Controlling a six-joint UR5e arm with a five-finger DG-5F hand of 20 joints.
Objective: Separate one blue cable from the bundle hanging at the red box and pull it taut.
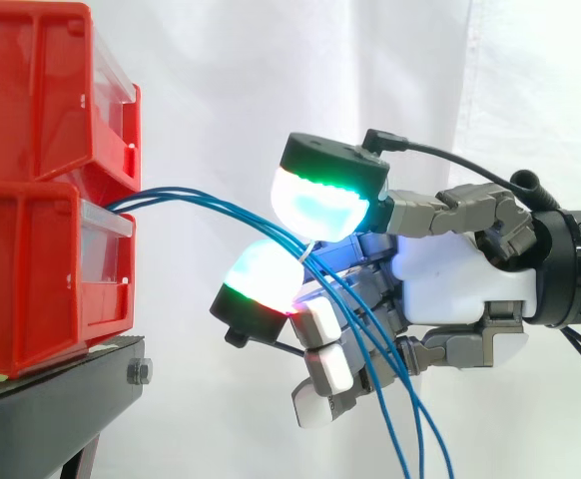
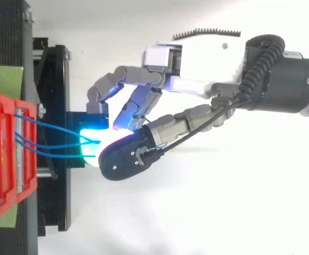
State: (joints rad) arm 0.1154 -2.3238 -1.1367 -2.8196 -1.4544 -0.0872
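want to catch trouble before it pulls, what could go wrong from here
The hand pinches several blue cables together between its glowing pads, so a pull may drag the whole bundle, not one. Beyond the pinch the cables hang across the palm and the lower fingers, where they could snag. A hard pull might also shift the red box on its black stand.

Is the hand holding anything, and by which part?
The hand pinches the blue cables between its fingers, mid-span, just out from the red bin; how many strands are caught cannot be told.
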